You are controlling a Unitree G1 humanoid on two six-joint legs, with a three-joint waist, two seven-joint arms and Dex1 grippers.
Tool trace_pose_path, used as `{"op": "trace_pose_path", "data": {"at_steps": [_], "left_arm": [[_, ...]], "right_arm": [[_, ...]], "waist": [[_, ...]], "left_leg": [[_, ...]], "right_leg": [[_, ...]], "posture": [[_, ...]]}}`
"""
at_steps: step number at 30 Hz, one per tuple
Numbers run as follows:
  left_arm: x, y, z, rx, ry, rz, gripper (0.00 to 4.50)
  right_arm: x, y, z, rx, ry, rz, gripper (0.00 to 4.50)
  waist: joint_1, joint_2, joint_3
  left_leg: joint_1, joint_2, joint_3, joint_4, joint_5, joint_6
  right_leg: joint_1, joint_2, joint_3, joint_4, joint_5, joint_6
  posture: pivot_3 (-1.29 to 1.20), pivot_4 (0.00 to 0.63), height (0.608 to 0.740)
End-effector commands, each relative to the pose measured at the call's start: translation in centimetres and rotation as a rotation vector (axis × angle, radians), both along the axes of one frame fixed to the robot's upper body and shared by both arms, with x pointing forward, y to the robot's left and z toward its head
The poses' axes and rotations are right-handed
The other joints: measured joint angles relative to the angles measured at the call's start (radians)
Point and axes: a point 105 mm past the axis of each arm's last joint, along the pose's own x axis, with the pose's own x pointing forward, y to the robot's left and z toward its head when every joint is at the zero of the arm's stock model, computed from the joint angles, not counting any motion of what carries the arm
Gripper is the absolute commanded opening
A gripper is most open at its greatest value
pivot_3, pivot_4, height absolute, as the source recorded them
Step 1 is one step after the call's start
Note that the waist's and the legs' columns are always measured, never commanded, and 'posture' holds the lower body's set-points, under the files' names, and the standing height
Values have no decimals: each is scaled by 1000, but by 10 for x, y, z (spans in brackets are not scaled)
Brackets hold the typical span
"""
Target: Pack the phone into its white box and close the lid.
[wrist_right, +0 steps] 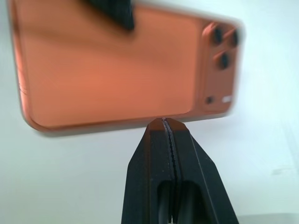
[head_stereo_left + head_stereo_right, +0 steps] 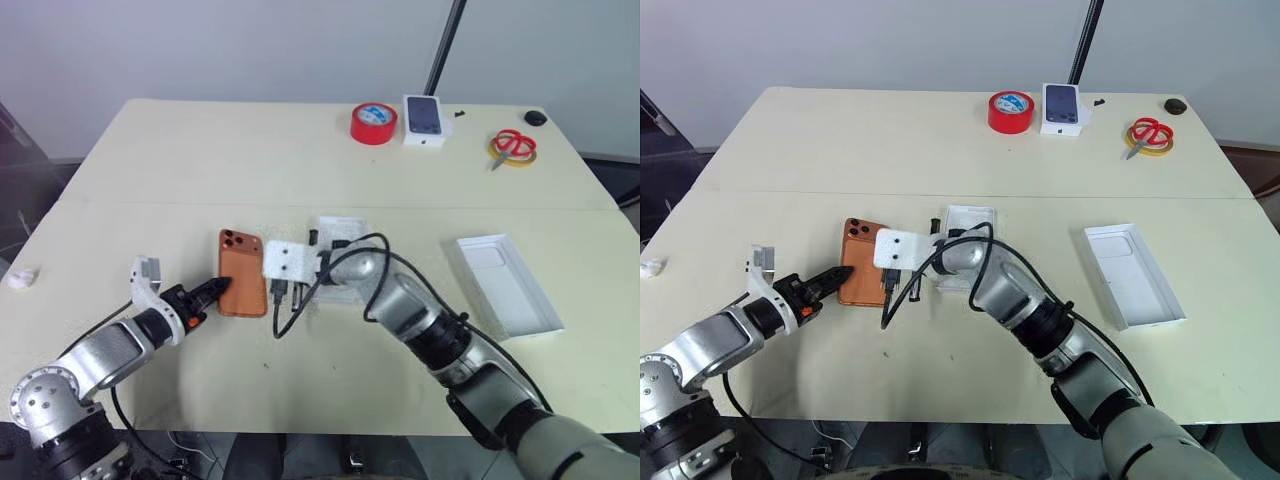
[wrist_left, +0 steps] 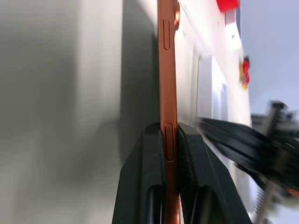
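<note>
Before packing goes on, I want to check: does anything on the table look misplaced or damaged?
Nothing looks damaged or spilled. The only loose bit is a small crumpled white scrap near the table's left edge; the phone lies apart from the white box.

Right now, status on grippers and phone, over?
Left gripper shut on phone edge. Right gripper shut, empty, at phone's other side. White box open under right arm, lid at right.
</note>
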Motion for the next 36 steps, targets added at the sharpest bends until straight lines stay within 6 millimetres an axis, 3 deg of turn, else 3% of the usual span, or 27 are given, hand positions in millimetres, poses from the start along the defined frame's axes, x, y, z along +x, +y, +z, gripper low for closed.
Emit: {"op": "trace_pose_path", "data": {"at_steps": [1, 6, 9, 13, 20, 27, 28, 35, 36], "left_arm": [[11, -11, 46, -81, -136, -3, 32], [26, -61, 70, -95, -190, -139, 32], [37, -97, 63, -79, -166, -230, 32], [49, -127, 50, -60, -134, -289, 32], [54, -154, 34, -47, -106, -369, 32], [56, -167, 25, -27, -79, -420, 32], [56, -168, 25, -32, -82, -427, 934], [47, -162, 26, -12, -91, -453, 4193], [46, -158, 26, -10, -92, -447, 4375]], "right_arm": [[-8, -18, 43, 115, -47, 33, 0], [-7, -70, 56, 165, -28, -10, 0], [-1, -108, 52, 205, 33, -107, 0], [5, -151, 35, 181, 82, -248, 0], [0, -205, 18, 179, 132, -424, 0], [-2, -220, 11, 174, 128, -483, 0], [-1, -220, 12, 177, 126, -486, 0], [4, -219, 10, 162, 108, -492, 0], [4, -219, 10, 161, 108, -490, 0]], "waist": [[6, 0, 0], [7, -1, 1], [6, -1, 1], [2, 0, 1], [5, 0, 1], [5, 0, 1], [5, 0, 1], [6, 0, 1], [5, 1, 1]], "left_leg": [[-1, 0, 0, 0, 0, 0], [-2, -5, -1, 0, 0, 0], [-2, -8, 0, 0, -1, 2], [-1, -9, 1, 0, -1, 3], [-1, -3, -1, 0, -1, 3], [-1, -3, 0, 1, -1, 3], [-1, -3, 0, 1, -1, 3], [-1, -3, 0, 1, 0, 2], [-1, -3, 0, 1, 0, 2]], "right_leg": [[0, 0, 0, 0, 0, 0], [3, -6, -3, -5, 0, 0], [5, -7, -3, -9, 0, 0], [6, -5, -2, -10, 0, 1], [5, 7, 0, -9, 0, 1], [5, 8, 1, -9, 0, 1], [5, 8, 1, -9, 1, 1], [5, 8, 1, -9, 1, 1], [5, 8, 1, -9, 1, 1]], "posture": [[0, 150, 732], [0, 150, 732], [0, 150, 732], [0, 150, 732], [0, 150, 732], [0, 150, 732], [0, 150, 732], [0, 150, 732], [0, 150, 732]]}}
